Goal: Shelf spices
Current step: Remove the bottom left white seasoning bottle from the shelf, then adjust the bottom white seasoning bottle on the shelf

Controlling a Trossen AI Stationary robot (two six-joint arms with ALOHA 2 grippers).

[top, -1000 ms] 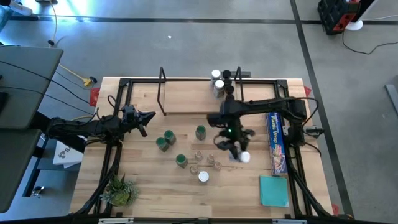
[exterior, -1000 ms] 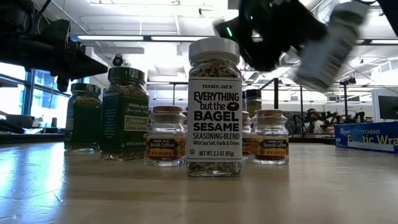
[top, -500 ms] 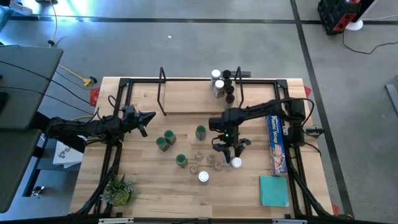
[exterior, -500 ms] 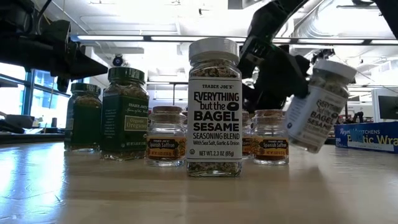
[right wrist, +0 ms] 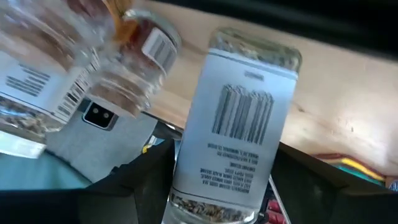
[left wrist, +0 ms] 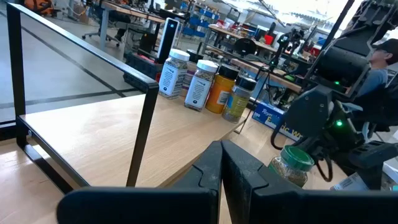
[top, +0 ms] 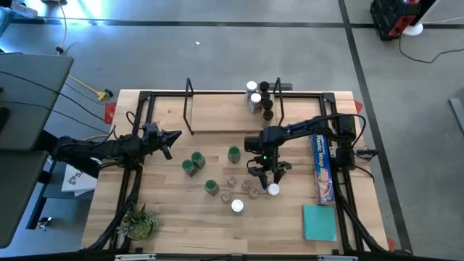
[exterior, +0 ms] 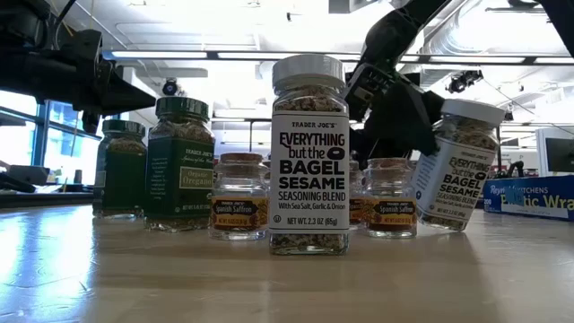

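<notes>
Tilted white-lidded jar (exterior: 462, 163) between right end effector (top: 271, 179) fingers

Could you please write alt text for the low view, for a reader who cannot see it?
A white-lidded bagel seasoning jar stands in front on the wooden table. At the right, the right gripper is beside a second, tilted bagel seasoning jar. Behind stand two green-lidded jars and small saffron jars.

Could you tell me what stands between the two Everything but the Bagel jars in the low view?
In the low view, a small Spanish Saffron jar stands between the front bagel jar and the tilted bagel jar at the right gripper.
</notes>
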